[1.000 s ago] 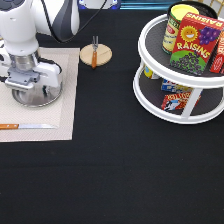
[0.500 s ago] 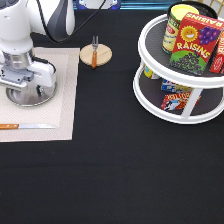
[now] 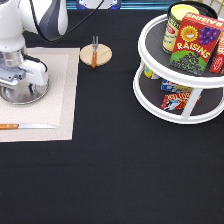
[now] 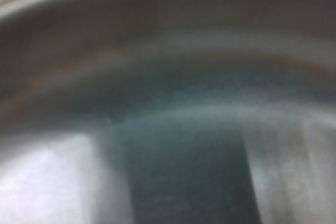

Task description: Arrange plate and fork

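Observation:
The shiny silver plate (image 3: 36,93) rests on the beige placemat (image 3: 60,105) at the exterior view's left. My gripper (image 3: 20,84) is down on the plate, wide open, and the hand hides much of it. The wrist view shows only the plate's metal surface (image 4: 165,125) from very close. The fork (image 3: 94,50), with an orange-brown handle and short tines, lies across the round wooden coaster (image 3: 103,56) near the exterior view's top, to the right of the placemat and apart from the gripper.
A wooden-handled knife (image 3: 25,126) lies along the placemat's lower part. A white two-tier round rack (image 3: 150,100) at the exterior view's right holds a raisins box (image 3: 195,42), a can (image 3: 175,25) and other packets.
My gripper and the plate have shifted together towards the exterior view's left on the placemat. Fork, coaster and knife have not moved.

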### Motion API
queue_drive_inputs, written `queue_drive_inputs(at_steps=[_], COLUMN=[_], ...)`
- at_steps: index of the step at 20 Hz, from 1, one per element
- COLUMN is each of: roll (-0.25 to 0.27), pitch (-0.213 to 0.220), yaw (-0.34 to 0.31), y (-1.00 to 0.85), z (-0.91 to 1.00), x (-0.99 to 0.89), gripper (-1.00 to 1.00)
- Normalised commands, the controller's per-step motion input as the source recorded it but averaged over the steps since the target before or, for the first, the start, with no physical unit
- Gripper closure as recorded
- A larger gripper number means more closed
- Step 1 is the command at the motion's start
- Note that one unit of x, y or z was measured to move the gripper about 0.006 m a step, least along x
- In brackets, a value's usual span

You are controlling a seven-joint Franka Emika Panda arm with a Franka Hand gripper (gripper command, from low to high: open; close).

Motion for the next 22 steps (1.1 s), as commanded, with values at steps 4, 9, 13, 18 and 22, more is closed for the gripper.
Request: queue_drive_inputs(at_steps=[4,9,13,18,22], roll=[0.002,0.0,-0.001,-0.002,0.0], pitch=[-0.004,-0.044,-0.123,-0.17,-0.13], yaw=[0.045,0.059,0.03,0.005,0.017], y=[0.54,0.71,0.75,0.7,0.69], z=[0.74,0.7,0.51,0.37,0.15], x=[-0.18,-0.42,-0.82,-0.92,-0.93], gripper=[-1.0,-1.0,-1.0,-1.0,-1.0])
